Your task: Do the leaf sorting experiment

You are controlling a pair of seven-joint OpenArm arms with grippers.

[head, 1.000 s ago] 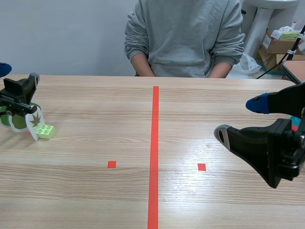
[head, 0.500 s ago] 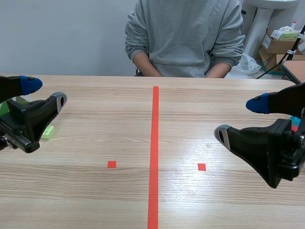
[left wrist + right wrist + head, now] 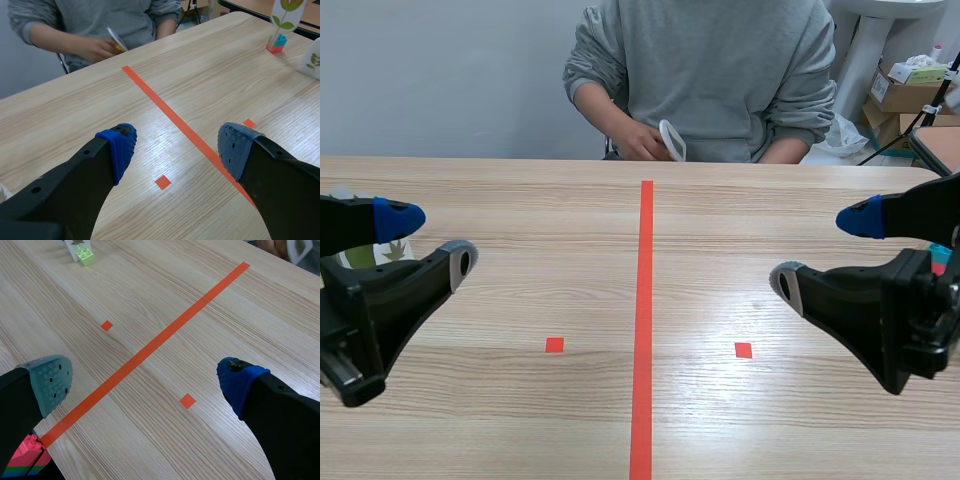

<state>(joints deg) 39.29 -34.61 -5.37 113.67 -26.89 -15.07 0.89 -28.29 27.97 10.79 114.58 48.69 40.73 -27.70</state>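
A white leaf card [image 3: 382,252] peeks out behind my left gripper [image 3: 428,240], which hangs open over the table's left side. In the right wrist view the same card stands in a light green brick [image 3: 85,257] far ahead. My right gripper [image 3: 823,250] is open over the right side and holds nothing. Across the table, a person's hand [image 3: 642,143] holds a white card [image 3: 671,139], also seen as the card [image 3: 115,40] in the left wrist view. Ahead of my open left gripper [image 3: 177,150], another leaf card [image 3: 283,14] stands in a blue and red brick [image 3: 276,44].
A red tape line [image 3: 644,320] splits the table, with a small red square [image 3: 554,345] on one side and its twin [image 3: 743,350] on the other. A pink, green and blue brick stack [image 3: 27,457] sits under my right gripper [image 3: 145,382]. Boxes [image 3: 910,85] stand at the back right.
My left gripper left the leaf card on the green brick and swung out over the table's left side. The person raised a hand holding a white card. The right arm stayed still.
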